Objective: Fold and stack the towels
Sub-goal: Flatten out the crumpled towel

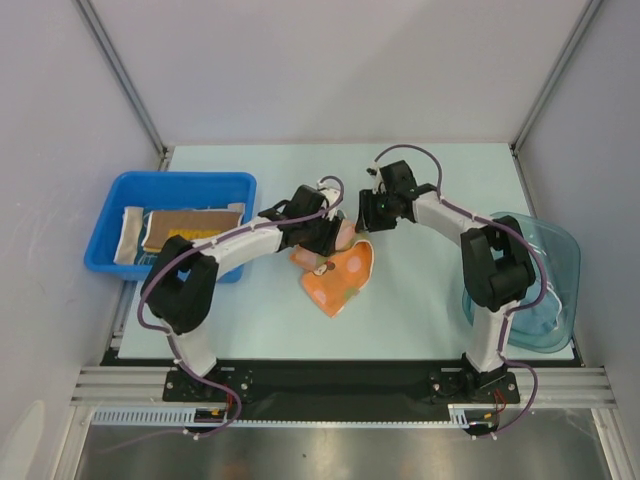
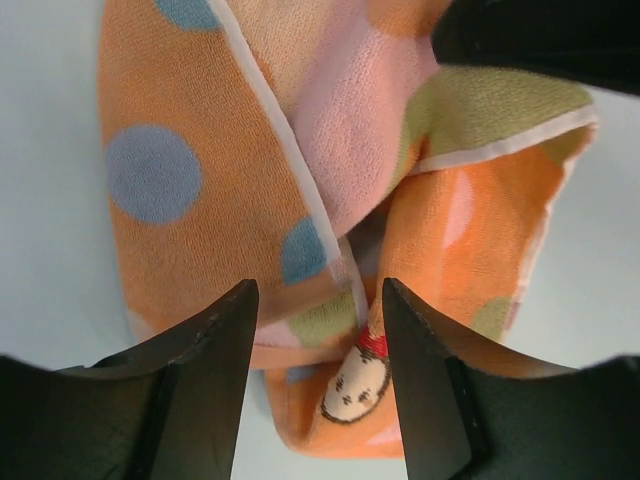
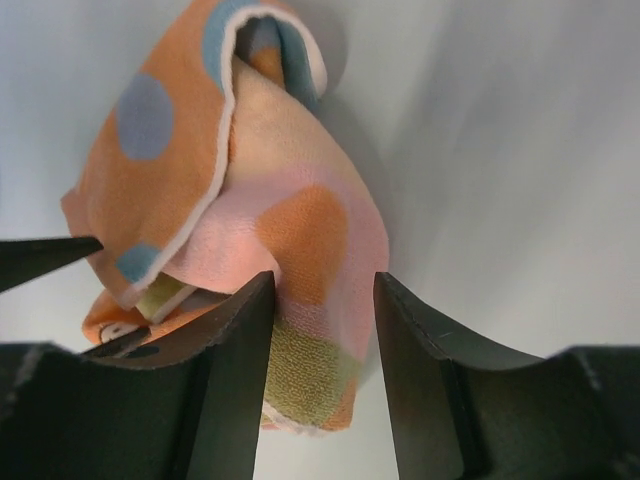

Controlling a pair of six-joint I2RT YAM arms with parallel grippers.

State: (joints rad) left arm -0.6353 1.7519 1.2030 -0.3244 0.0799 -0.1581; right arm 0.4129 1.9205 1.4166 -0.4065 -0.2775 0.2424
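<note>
Leftward, folded towels (image 1: 188, 222) lie in the blue bin (image 1: 130, 188). On the tabletop (image 1: 430, 300), the left tool (image 2: 318, 300) hangs released over the crumpled orange towel (image 1: 342, 276); the right tool (image 3: 325, 290) brackets its raised fold, probably to spread it; pinched or not, I cannot tell.

A blue plastic bin (image 1: 180, 180) sits at the left edge of the pale worktop (image 1: 420, 300). A clear bluish tub (image 1: 562, 280) sits at its right edge.
</note>
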